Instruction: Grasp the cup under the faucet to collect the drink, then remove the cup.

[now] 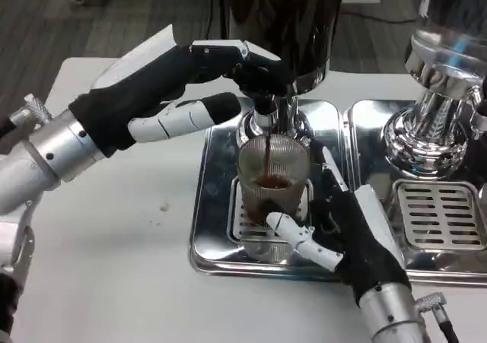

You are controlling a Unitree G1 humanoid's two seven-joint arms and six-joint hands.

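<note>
A clear ribbed cup [274, 177] stands on the drip grate [245, 223] of the left dispenser, right under the faucet [283, 115]. A dark stream runs from the faucet into the cup, and brown drink lies in its lower part. My right hand [344, 225] wraps the cup from the right and front, a white finger crossing its base. My left hand [199, 84] reaches in from the left at faucet height; its upper fingers press on the black tap lever [262, 75], and a lower finger points toward the faucet stem.
A shiny steel tray [209, 198] carries the dispenser with its dark tank [281, 16]. A second dispenser [441, 107] with its own grate [440, 212] stands to the right. White tabletop [114, 244] spreads to the left and front.
</note>
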